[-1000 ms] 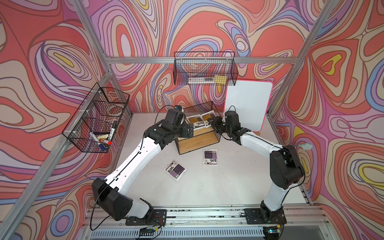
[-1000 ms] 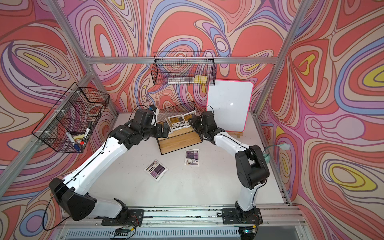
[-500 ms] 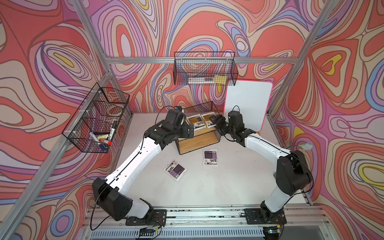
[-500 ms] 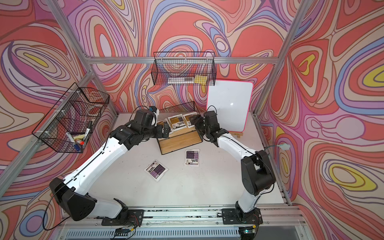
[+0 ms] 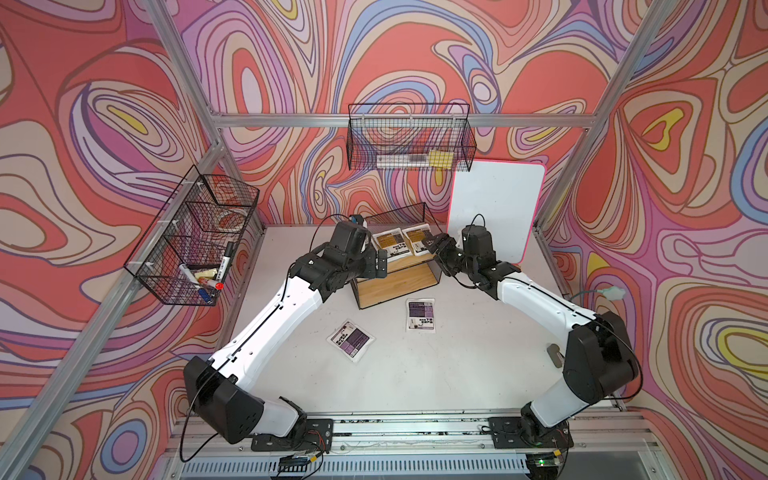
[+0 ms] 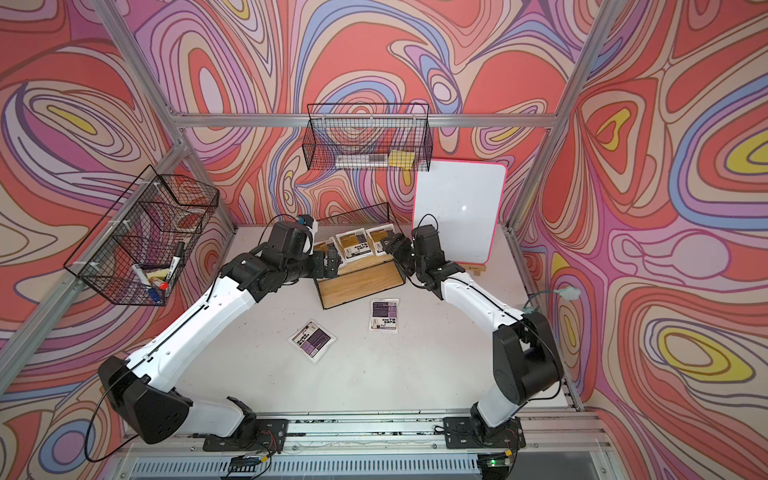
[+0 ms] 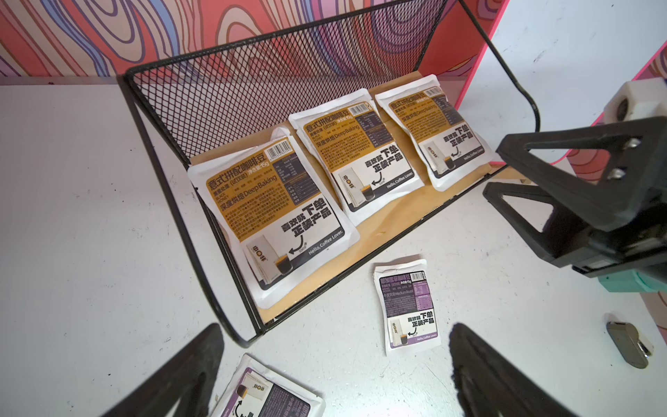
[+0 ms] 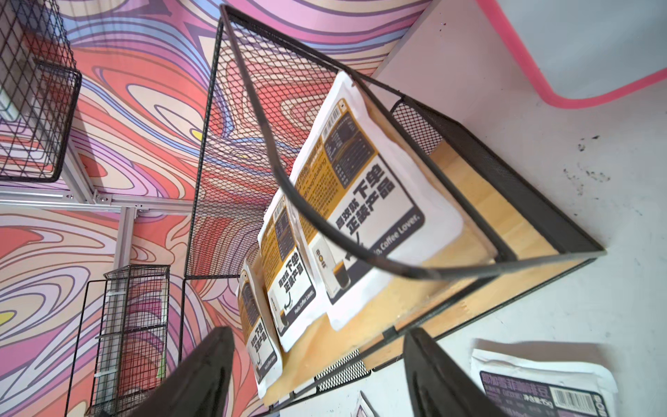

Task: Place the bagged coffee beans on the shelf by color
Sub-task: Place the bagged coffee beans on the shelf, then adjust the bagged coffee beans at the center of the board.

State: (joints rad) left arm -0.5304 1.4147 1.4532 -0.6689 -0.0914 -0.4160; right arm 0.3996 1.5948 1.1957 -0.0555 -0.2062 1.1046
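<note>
Both top views showed a white tabletop closed in by walls printed with swirling red, pink and purple bands, with an aluminium frame running along them. Two black wire baskets hung there, one at upper centre and one at the left of the frame. A pink-edged whiteboard leaned right of centre. The shelf stood at mid-frame near the back wall, its lower wooden board bare.

Three yellow-orange pouches lay side by side, face up, on the shelf's upper board. A top view hid the leftmost one behind the left arm's wrist.

The left gripper hung at the shelf's left end in the frame, just beside the leftmost pouch. Its jaws were spread wide with nothing between them. The right gripper sat at the shelf's right end, just beside the rightmost pouch, and its jaws were also wide apart and empty. Whether either gripper's fingertips touched a pouch could not be told.

Two purple pouches lay flat on the tabletop, below the shelf in the frame. One was just in front of the lower board. The other was lower and further left, turned at an angle. Both lay well apart from either gripper.
</note>
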